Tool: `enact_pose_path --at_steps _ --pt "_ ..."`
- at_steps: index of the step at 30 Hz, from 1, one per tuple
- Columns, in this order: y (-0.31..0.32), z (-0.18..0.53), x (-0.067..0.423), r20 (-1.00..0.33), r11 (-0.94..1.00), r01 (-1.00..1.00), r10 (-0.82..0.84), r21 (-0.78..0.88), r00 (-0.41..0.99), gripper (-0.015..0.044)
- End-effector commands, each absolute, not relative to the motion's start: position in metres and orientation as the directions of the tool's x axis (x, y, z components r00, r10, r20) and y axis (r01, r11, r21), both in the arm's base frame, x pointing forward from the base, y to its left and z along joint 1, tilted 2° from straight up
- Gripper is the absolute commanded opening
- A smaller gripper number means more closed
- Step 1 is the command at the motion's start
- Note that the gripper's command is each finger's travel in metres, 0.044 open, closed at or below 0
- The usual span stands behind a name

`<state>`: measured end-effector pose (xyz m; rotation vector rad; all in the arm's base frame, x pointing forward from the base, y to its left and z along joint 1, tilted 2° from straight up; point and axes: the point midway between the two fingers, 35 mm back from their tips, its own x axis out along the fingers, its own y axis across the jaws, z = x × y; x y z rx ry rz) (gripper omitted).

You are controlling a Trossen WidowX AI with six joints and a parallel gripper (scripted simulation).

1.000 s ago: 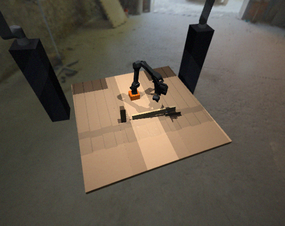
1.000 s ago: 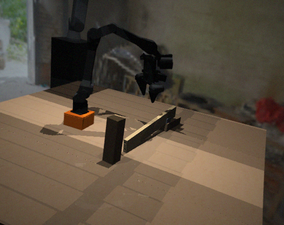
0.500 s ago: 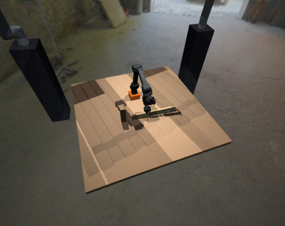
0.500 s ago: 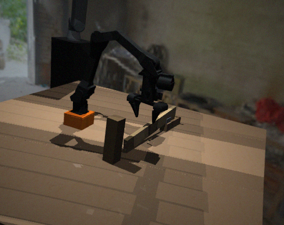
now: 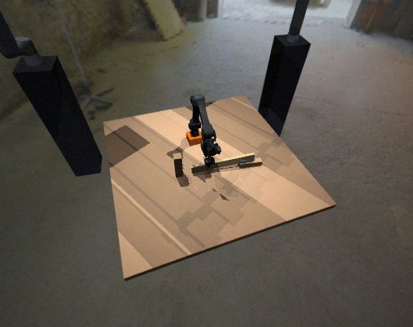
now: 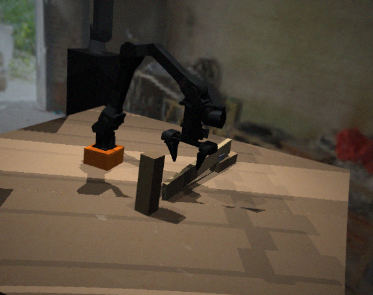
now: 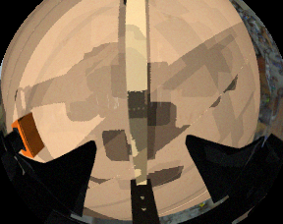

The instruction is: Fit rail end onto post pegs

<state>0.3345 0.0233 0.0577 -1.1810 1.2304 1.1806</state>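
Observation:
The long wooden rail slopes from the low footboard block down to the table, its near end just beside the short post. The pegs on the post show as two small pale spots in the wrist view. My gripper is open and empty, pointing down, with one finger on each side of the rail's near part. In the top view the gripper stands over the rail, to the right of the post. In the wrist view the rail runs straight up between my two fingers, and the post's top shows at the bottom.
The arm's orange base stands behind the post. Two tall dark pillars stand beyond the table's left and back right edges.

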Motion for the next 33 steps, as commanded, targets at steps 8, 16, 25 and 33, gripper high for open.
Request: enact_pose_path --at_steps 8,16,25,33 --pt "0.022 0.038 0.335 -1.0 0.033 -0.999 -0.008 0.01 -0.01 0.044" --pt "0.022 0.025 0.335 -1.0 0.033 -0.999 -0.008 0.01 -0.01 0.044" --pt "0.021 0.01 0.334 -1.0 0.033 -0.999 -0.008 0.01 -0.01 0.044" --pt "0.021 -0.003 0.333 -1.0 0.033 -0.999 -0.008 0.01 -0.01 0.044"
